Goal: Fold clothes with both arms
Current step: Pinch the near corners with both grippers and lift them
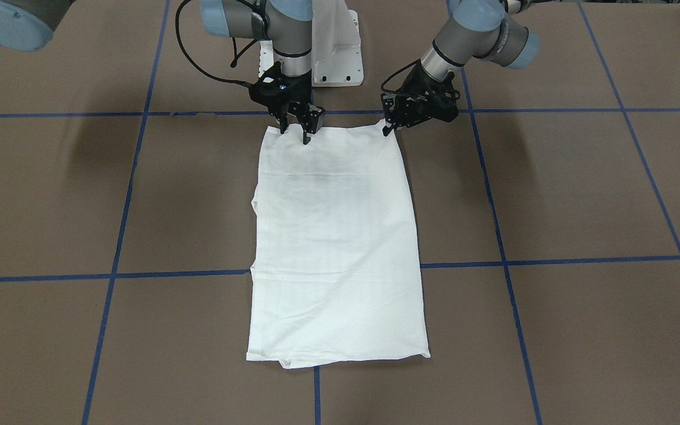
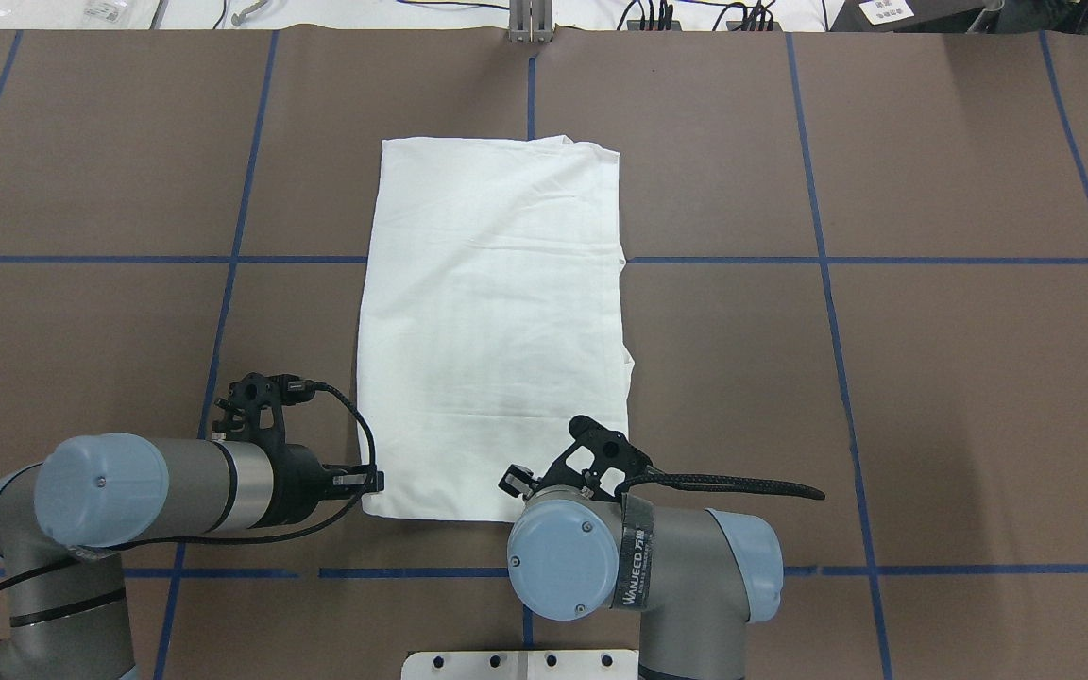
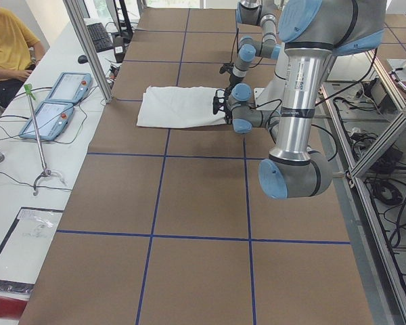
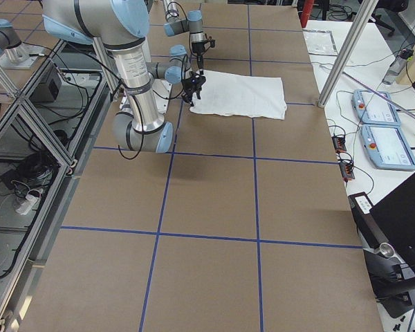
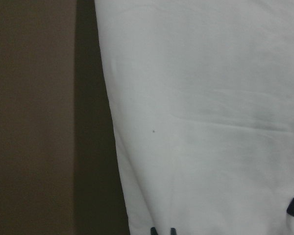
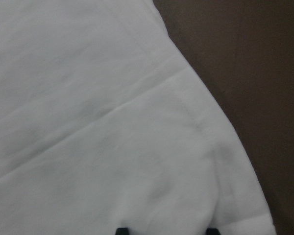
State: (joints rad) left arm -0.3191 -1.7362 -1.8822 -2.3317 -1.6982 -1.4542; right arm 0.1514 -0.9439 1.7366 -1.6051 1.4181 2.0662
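White shirt point(image 1: 340, 236) folded long, flat on tabletop point(image 1: 552, 195). At its near corner, left end effector point(image 1: 387, 128) looks pinched shut on cloth. Beside it, right end effector point(image 1: 296, 134) gapes over hem.

Risks: right catches top layer only, or left's thin pinch slips. Either gives skewed lift.

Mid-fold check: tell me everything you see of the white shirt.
The white shirt looks like thin soft cotton, folded into a long rectangle lying flat on the brown table, long side running away from the robot. No sleeves, collar or print show. Faint creases cross it; a small flap sticks out on the robot's right side, and the far edge is slightly rumpled. The left gripper sits at one near corner, grip unclear; the right gripper, fingers apart, is at the near edge.
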